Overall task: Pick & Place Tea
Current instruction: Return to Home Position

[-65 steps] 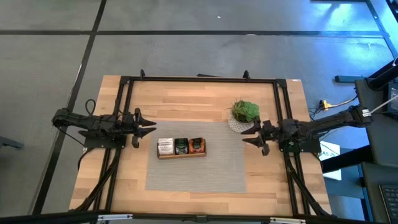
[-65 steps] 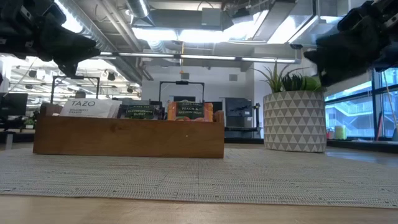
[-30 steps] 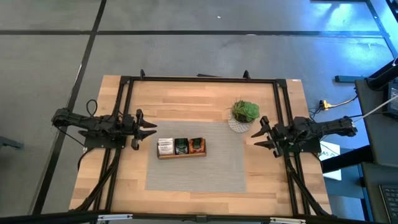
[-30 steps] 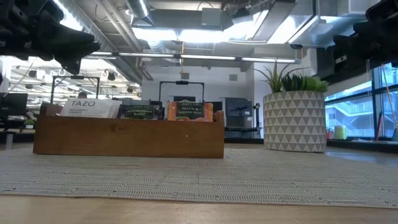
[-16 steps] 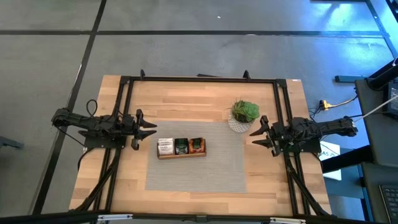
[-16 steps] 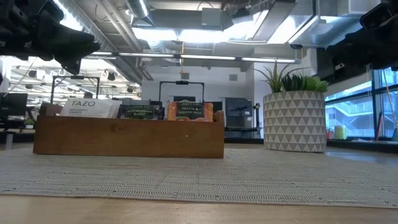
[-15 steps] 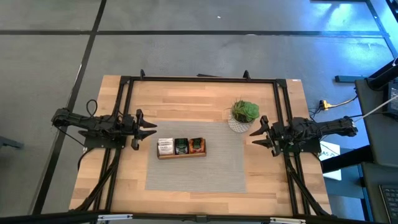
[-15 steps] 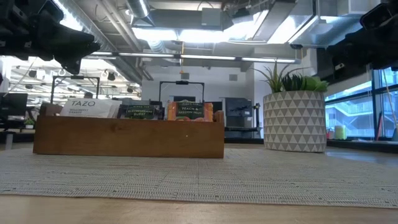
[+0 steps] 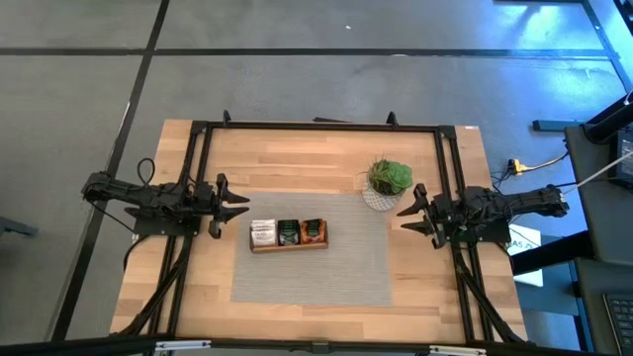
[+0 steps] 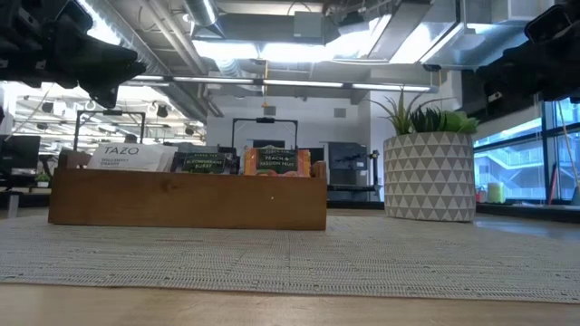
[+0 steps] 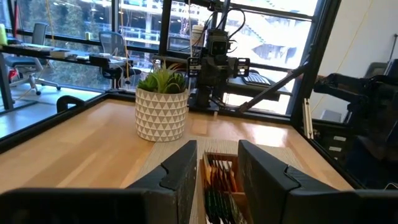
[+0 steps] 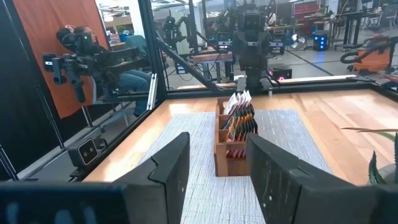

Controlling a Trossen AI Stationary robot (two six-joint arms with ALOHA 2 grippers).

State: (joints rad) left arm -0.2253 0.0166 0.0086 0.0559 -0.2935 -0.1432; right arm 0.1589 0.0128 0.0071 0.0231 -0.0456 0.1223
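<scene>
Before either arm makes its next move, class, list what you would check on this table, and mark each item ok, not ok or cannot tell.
1. Left gripper open, nothing in it, left of the tray: ok.
2. Right gripper open, nothing in it: ok.
3. White tea, dark tea and orange tea each in its own compartment of the wooden tray: ok.
4. Tray sits on the grey mat, apart from both grippers: ok.
5. Potted plant upright, apart from the right gripper: ok.
6. Number of sachets in each compartment: cannot tell.
</scene>
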